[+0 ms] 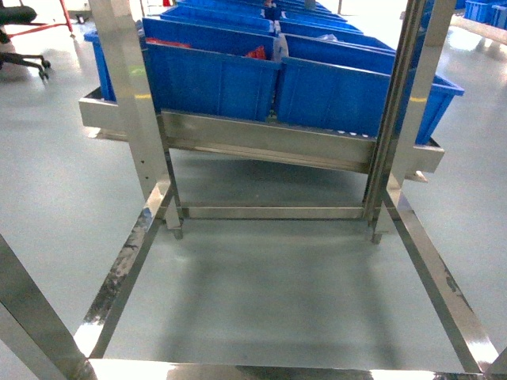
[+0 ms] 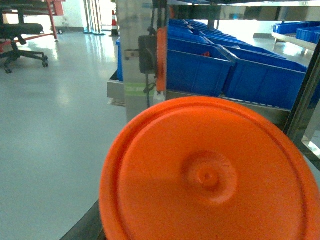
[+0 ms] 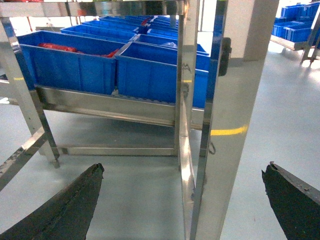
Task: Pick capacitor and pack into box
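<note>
An orange-red round piece, the capacitor (image 2: 207,175), fills the lower half of the left wrist view, close to the lens and hanging above the floor. It shows a flat face with a small raised ring at its centre. One dark finger (image 2: 87,229) of my left gripper shows at its lower left edge; the other is hidden, and the grip reads as shut on it. My right gripper (image 3: 182,170) is open, its two dark fingertips far apart with only a steel post and floor between them. The box is out of view. Neither gripper shows in the head view.
A steel rack (image 1: 269,142) carries rows of blue bins (image 1: 214,79), some holding red parts (image 1: 257,54). Its upright posts (image 1: 131,103) and low floor rails (image 1: 444,277) frame grey floor. A steel post (image 3: 220,125) stands right before the right gripper. An office chair (image 2: 22,42) is far left.
</note>
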Robot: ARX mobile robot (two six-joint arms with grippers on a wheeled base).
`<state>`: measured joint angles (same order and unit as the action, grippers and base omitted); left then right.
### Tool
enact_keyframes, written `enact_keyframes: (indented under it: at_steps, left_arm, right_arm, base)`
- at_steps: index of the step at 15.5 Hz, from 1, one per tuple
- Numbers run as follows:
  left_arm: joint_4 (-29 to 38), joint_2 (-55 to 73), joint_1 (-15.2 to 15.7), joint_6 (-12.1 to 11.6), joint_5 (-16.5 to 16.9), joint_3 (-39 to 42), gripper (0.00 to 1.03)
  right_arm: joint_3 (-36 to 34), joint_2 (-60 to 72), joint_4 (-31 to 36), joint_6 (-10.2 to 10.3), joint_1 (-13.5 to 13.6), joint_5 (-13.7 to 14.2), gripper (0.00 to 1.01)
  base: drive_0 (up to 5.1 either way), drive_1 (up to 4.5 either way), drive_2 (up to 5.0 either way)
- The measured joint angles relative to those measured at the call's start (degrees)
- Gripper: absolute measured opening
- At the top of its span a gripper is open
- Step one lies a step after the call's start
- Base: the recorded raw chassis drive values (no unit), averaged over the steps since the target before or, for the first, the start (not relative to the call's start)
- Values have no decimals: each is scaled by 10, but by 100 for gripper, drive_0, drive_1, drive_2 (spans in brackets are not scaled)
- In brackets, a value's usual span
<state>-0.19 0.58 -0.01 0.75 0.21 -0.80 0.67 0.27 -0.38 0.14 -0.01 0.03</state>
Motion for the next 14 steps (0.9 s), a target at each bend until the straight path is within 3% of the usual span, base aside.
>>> enact_keyframes:
  at_steps: [2, 14]
  left_arm:
    - [-1, 0, 0, 0, -2, 0, 44]
    - [-2, 0, 0, 0, -3, 0, 44]
  right_arm:
    - [0, 0, 0, 0, 0, 0, 98]
    - [0, 0, 2, 0, 0, 0, 98]
  base:
    - [0, 0, 0]
    - [-500, 245, 245]
